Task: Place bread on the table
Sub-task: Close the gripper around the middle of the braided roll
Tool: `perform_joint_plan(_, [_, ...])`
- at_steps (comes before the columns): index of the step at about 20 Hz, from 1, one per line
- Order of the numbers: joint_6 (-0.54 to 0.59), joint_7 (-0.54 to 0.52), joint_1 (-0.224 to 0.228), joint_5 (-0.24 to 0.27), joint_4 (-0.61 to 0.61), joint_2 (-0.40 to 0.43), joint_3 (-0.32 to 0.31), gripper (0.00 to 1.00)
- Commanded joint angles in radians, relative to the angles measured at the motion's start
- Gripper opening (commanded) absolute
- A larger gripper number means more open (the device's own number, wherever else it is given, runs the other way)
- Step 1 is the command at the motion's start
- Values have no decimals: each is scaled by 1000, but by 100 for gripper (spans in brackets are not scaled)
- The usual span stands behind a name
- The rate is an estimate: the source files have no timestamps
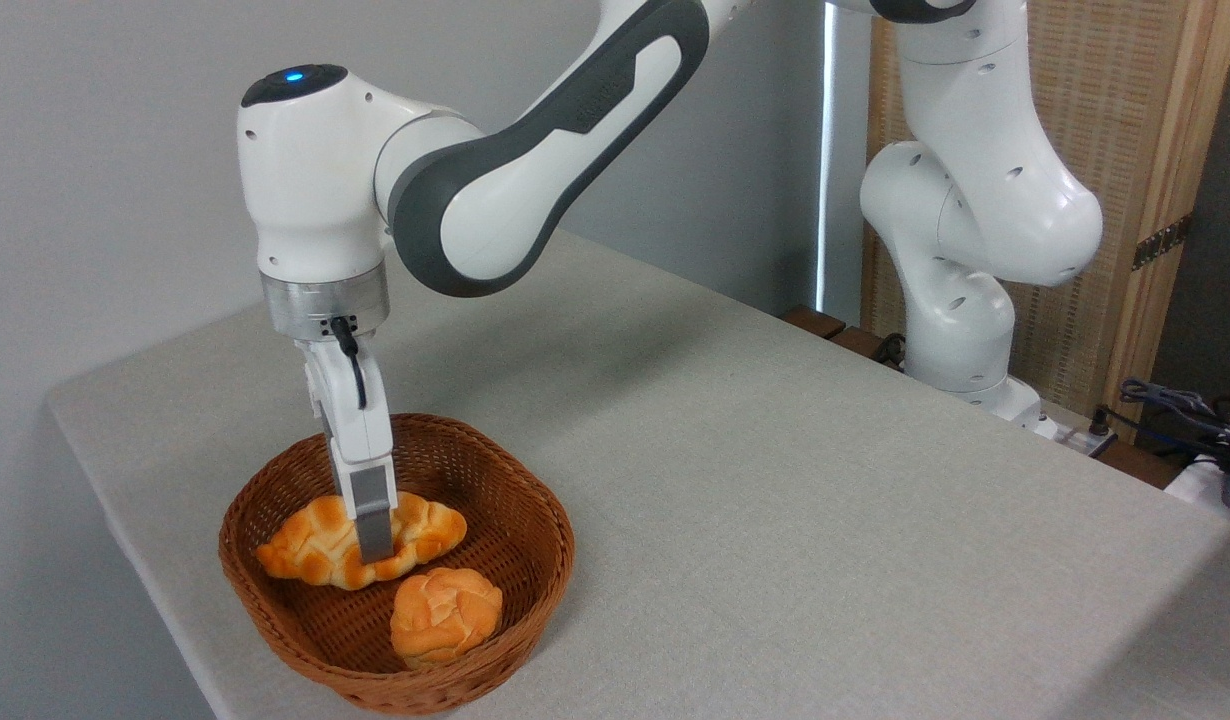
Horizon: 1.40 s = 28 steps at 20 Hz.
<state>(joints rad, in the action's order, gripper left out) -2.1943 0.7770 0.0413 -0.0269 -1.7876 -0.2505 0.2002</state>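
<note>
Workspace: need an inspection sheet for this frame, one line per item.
Surface: table with light grey-beige cloth, bare apart from the basket.
Job's things: bread, long braided loaf, inside the wicker basket, not yet on the table.
Clutter: round bun in the basket, in front of the loaf.
Grippers: gripper down at the loaf's middle; only one finger clearly visible, closure cannot be told.
Cables: black cable along the gripper body; loose cables at far right.
Surroundings: grey wall, woven wooden screen behind the arm base.
</note>
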Motion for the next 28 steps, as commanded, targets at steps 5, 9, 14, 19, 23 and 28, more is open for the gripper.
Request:
perform_joint_plan(5, [-64,27,3,-13,-10,-1,-18,100])
perform_joint_plan(9, [-64,28,3,-13,-12,-6,-18,100])
perform_joint_plan(14, [-64,27,5,-11,-12,-7,-18,63])
perform_joint_plan(19, [-65,24,5,8,-12,-10,-18,19])
perform_joint_plan(23, [-65,24,5,8,-12,-10,-18,10])
perform_joint_plan(28, [-65,18,5,10,-9,-9,-16,10])
